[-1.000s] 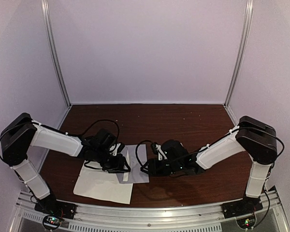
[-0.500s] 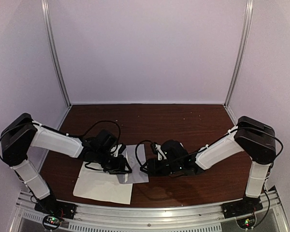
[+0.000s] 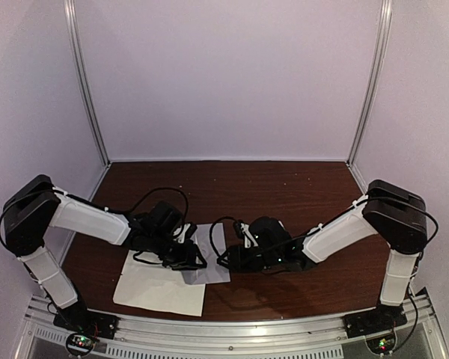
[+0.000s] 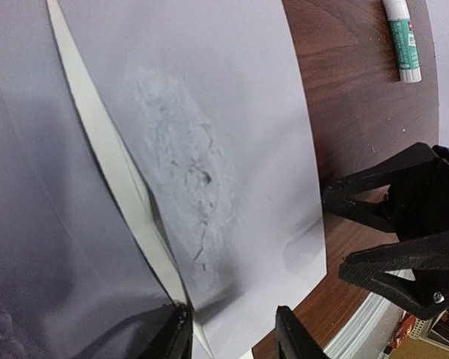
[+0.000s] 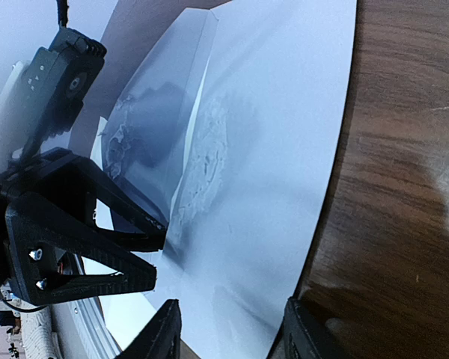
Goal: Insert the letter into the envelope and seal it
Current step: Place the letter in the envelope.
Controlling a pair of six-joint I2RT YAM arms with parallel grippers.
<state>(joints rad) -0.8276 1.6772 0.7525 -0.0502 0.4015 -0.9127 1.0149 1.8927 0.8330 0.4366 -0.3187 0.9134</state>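
The pale grey envelope (image 3: 215, 258) lies flat on the wooden table (image 3: 299, 194) between my two grippers. Its face (image 4: 209, 149) carries a rough, crinkled patch, and its flap (image 5: 153, 127) stands raised along the left edge, dark in shadow. My left gripper (image 3: 191, 254) is low over the envelope's left side, jaws open, one finger (image 4: 172, 336) at the flap's fold. My right gripper (image 3: 230, 258) is low over the envelope's right edge (image 5: 314, 224), jaws open and straddling it. The white letter (image 3: 161, 288) lies flat at the front left, partly under the left gripper.
A glue stick (image 4: 401, 37) with a green label lies on the wood beyond the envelope. A metal rail (image 3: 232, 329) runs along the near table edge. Pale walls close off the back and both sides.
My left gripper has edged slightly right over the envelope. The right arm, envelope and letter have barely moved.
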